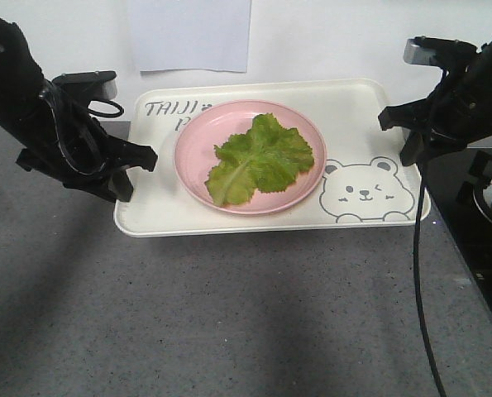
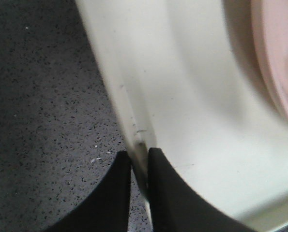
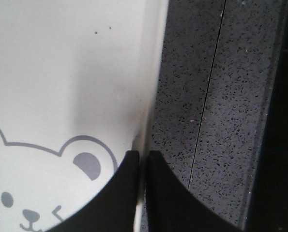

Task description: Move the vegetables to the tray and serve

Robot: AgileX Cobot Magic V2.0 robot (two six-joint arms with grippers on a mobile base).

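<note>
1. Grey speckled surface (image 1: pixel 229 314) lies below the cream tray (image 1: pixel 155 211).
2. A lettuce leaf lies on a pink plate (image 1: pixel 196 136) inside the tray.
3. Left end effector (image 2: pixel 139 166) pinches the tray's left rim.
4. Right end effector (image 3: pixel 143 166) clamps its right rim.

Smooth plastic tray (image 1: pixel 370 107); speckled stone-like counter (image 1: pixel 229 314)

Grey "TAIJI" lettering on tray (image 1: pixel 150 207), next line hidden by plate (image 1: pixel 188 165)

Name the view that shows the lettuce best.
The front view: the whole lettuce lies in plain sight on the pink plate. The left wrist view catches only the plate's edge, no leaf; the right wrist view shows only tray and counter.
</note>
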